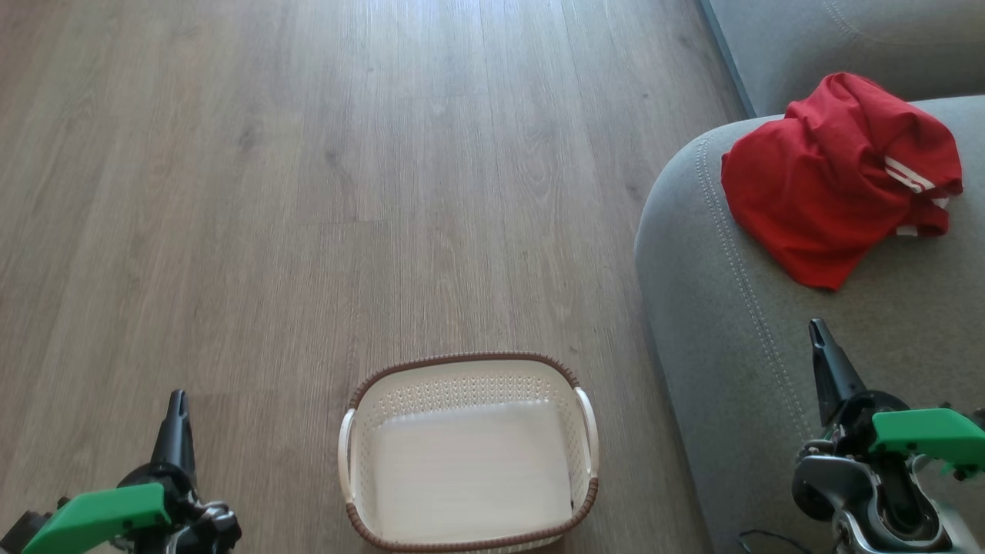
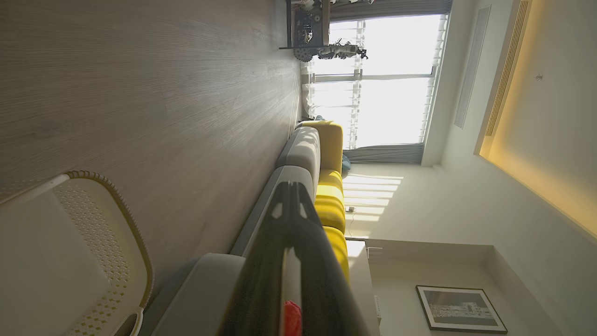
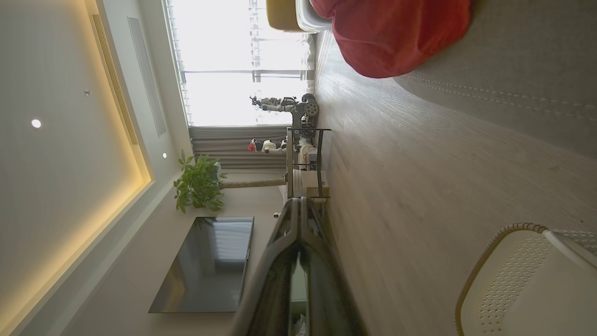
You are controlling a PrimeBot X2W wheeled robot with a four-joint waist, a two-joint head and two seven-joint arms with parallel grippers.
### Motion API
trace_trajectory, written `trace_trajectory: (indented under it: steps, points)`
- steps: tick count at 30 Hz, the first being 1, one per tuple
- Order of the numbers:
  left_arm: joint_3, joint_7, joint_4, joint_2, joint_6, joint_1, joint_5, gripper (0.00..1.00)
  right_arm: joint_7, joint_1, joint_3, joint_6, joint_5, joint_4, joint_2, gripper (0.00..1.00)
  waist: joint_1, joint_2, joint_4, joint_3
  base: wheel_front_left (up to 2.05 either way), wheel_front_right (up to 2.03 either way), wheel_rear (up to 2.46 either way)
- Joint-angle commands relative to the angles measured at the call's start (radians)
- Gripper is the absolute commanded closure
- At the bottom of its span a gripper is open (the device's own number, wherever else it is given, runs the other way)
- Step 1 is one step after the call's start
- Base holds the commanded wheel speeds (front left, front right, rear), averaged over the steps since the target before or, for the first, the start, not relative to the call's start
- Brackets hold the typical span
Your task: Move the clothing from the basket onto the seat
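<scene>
Grey-brown wood-look floor [image 1: 308,192] fills most of the head view, with the basket [image 1: 469,362] standing on it at the bottom centre, brown woven-look rim up, a white handle at each side and its pale bottom open to view. Just to the basket's right rises the rounded edge of the grey seat [image 1: 723,354], its light double seam running along the curve. The clothing [image 1: 816,192] lies on top of the seat as a crumpled red heap near that edge, well apart from the basket, with white stripe trim showing at its right side; I cannot tell whether the heap is one garment or two. The left pincer [image 1: 178,398] hovers over the floor, left of the basket, and its wrist view shows the two dark fingers brought together at the tips with nothing between them. The right pincer [image 1: 816,329] hangs above the seat, below the red heap and apart from it, its fingers likewise closed tip to tip and holding nothing. Beyond it, the right wrist view takes in a bright window [image 3: 242,60], a potted plant [image 3: 198,184] and a dark television [image 3: 207,263].
</scene>
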Motion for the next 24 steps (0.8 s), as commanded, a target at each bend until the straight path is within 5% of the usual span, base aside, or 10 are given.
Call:
trace_trajectory:
  steps: [1, 24]
  points:
    - [0.038, 0.006, -0.03, 0.011, -0.008, -0.049, -0.001, 1.0, -0.008, -0.051, 0.024, 0.0, 0.007, -0.039, -0.021, 1.0, 0.0, 0.0, 0.0, 0.0, 0.0, 0.0, 0.0]
    - [0.039, 0.007, -0.031, 0.01, -0.008, -0.049, 0.001, 1.0, -0.037, -0.05, 0.061, 0.0, 0.039, -0.047, -0.05, 1.0, 0.0, 0.0, 0.0, 0.0, 0.0, 0.0, 0.0]
